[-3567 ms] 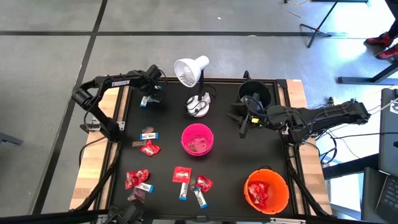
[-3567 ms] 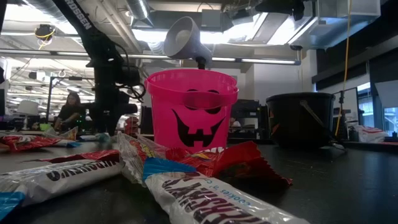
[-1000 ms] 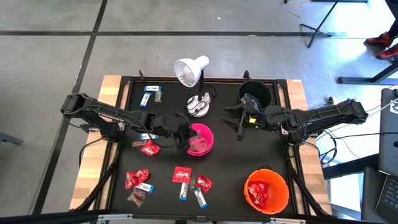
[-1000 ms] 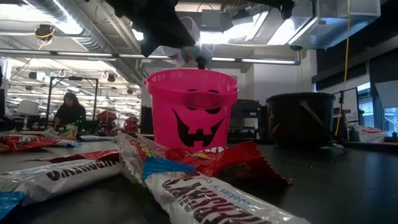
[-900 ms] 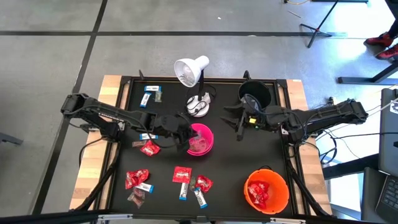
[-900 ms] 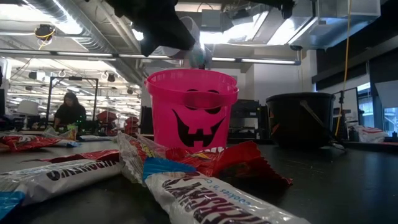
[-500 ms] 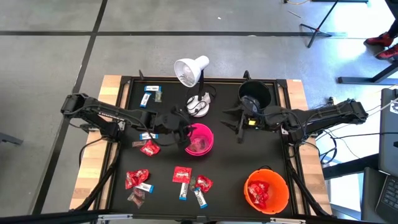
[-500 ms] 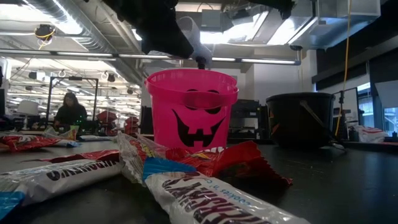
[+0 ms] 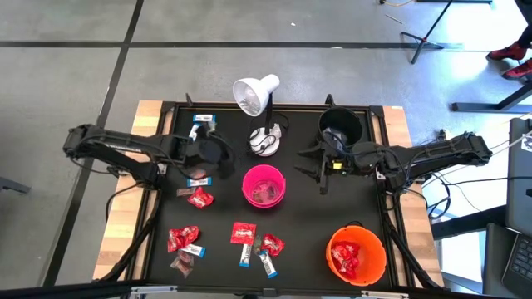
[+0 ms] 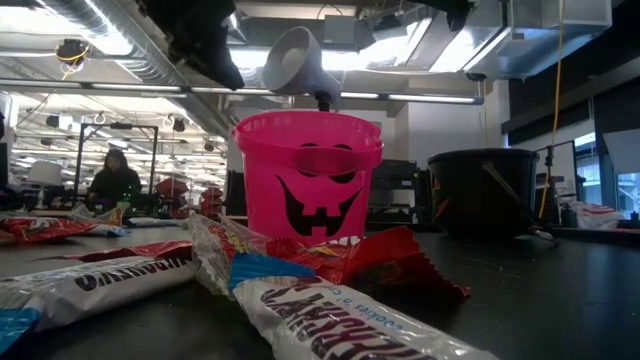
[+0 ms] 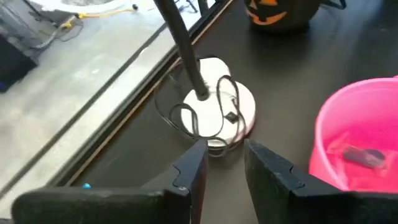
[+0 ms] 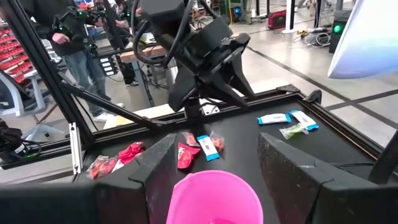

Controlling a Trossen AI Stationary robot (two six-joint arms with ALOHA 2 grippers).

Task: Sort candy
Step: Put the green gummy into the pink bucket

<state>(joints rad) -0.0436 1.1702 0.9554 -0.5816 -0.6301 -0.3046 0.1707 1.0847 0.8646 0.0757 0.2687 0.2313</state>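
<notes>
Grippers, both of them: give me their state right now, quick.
Left tool: open, empty, beside the pink bucket.
Right tool: open, empty, waiting near the black bucket.

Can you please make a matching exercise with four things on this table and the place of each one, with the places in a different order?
Things:
1. pink bucket
2. orange bucket
3. black bucket
4. white desk lamp

Places, as seen in the high view:
A. at the far edge, beside the black bucket
B. near corner on the right arm's side
C. middle of the table
D. far corner on the right arm's side

Pairs: 1-C, 2-B, 3-D, 4-A
</notes>
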